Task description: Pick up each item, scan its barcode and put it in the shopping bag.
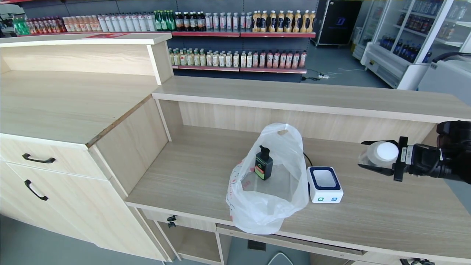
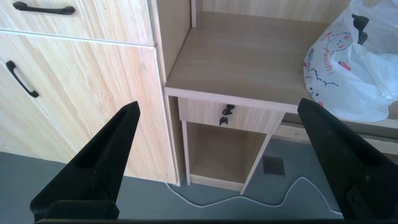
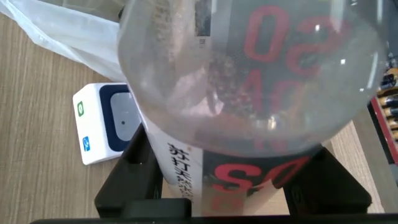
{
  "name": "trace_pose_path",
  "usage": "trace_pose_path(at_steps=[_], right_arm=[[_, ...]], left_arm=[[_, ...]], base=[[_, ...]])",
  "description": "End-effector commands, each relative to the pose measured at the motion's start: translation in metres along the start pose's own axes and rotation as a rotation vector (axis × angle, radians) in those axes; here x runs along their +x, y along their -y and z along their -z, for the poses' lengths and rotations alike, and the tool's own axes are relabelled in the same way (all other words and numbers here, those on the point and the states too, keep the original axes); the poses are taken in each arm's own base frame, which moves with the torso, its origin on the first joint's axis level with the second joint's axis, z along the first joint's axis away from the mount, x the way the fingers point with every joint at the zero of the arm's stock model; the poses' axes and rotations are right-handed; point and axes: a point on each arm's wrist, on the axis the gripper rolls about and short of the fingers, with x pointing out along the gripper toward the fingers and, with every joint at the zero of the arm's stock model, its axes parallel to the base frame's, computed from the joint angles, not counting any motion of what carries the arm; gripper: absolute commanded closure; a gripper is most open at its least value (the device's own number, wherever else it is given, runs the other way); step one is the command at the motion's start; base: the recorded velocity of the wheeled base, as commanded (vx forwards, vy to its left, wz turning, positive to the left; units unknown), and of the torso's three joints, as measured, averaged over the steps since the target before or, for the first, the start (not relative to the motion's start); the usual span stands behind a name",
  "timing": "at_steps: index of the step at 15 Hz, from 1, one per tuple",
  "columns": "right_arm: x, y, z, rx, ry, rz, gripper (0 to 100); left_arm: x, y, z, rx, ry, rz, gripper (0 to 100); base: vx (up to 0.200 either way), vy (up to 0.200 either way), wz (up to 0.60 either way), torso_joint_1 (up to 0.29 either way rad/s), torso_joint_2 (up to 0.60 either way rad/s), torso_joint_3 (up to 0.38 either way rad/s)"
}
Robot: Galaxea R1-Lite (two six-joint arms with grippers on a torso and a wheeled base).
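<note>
Clear bottle (image 1: pixel 382 152) sits clamped in the right claw (image 1: pixel 361 154), ready for scanning; next its barcode must face the scanner (image 1: pixel 324 184), below-left of that claw. Left claw (image 2: pixel 219 104) gapes wide.

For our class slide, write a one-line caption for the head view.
Right gripper holds a clear bottle near the scanner; a pump bottle already stands in the shopping bag on the counter.

Large red lettering on the clear bottle (image 3: pixel 249 93), black characters beside it, red print on shopping bag (image 2: pixel 354 68)
</note>
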Motion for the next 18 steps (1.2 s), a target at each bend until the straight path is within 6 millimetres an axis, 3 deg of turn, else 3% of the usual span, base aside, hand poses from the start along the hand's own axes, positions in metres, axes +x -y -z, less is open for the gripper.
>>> trace_pose_path(at_steps=[1, 5, 12, 18], right_arm=[[0.012, -0.004, 0.013, 0.001, 0.027, -0.018, 100], [0.029, -0.008, 0.026, -0.004, 0.067, -0.038, 100], [0.07, -0.007, 0.025, -0.071, 0.153, -0.066, 100], [0.077, -0.008, 0.033, -0.097, 0.159, -0.055, 100]], left_arm=[[0.0, 0.0, 0.0, 0.0, 0.0, 0.0, 0], [0.0, 0.0, 0.0, 0.0, 0.0, 0.0, 0], [0.0, 0.0, 0.0, 0.0, 0.0, 0.0, 0], [0.0, 0.0, 0.0, 0.0, 0.0, 0.0, 0]], base=[[0.0, 0.0, 0.0, 0.0, 0.0, 0.0], [0.0, 0.0, 0.0, 0.0, 0.0, 0.0], [0.0, 0.0, 0.0, 0.0, 0.0, 0.0], [0.0, 0.0, 0.0, 0.0, 0.0, 0.0]])
